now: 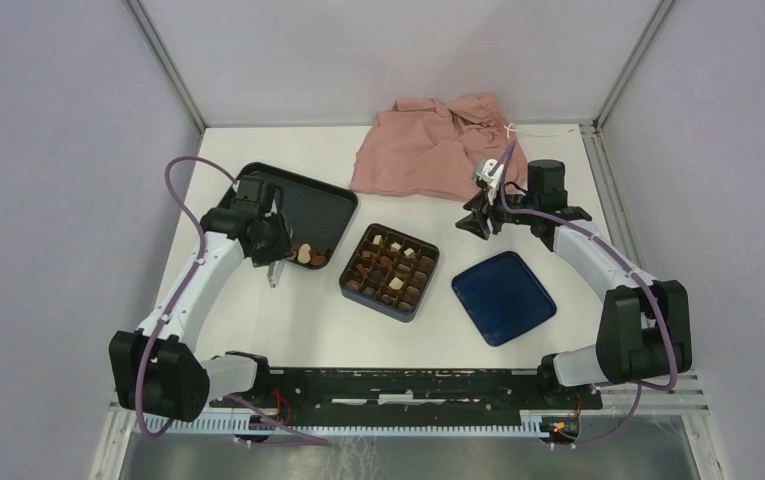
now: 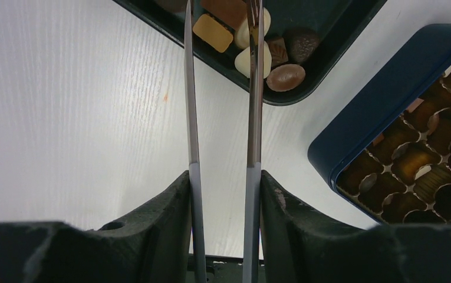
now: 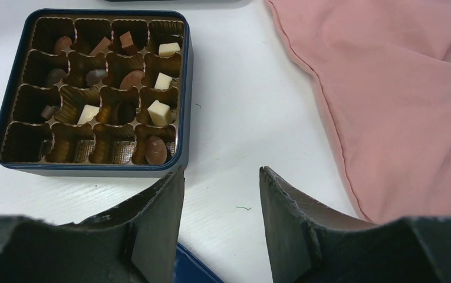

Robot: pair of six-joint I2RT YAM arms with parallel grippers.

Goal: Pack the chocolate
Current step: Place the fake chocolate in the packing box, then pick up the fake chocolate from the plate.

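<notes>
**Ana:** Left pincer (image 2: 221,17) first. Its two long thin blades stand about halfway apart, reaching over the corner of the black tray (image 1: 308,195). I can see nothing clamped between them.

**Ben:** And the chocolate (image 2: 286,77)?

**Ana:** There's a small huddle of loose pieces, tan, cream-white and brown, in the tray's five o'clock corner, right at the blade ends. A tan square lies in the gap between the blades, and the cream ones sit under the right blade.

**Ben:** Any in the box?

**Ana:** Yes. The dark blue box (image 3: 93,170) sits at four o'clock from the tray, with single pieces scattered through its gridded cells. From the right wrist, the nearest row holds just one round brown piece.

**Ben:** Right pincer (image 3: 221,177)?

**Ana:** Jaws well apart and empty, hanging over the white table (image 1: 288,330) at two o'clock from the box. The pink cloth (image 1: 428,150) is just beside it.

**Ben:** And the lid (image 1: 503,297)?

**Ana:** Flat on the table at three o'clock from the box, near it but not touching.
</notes>
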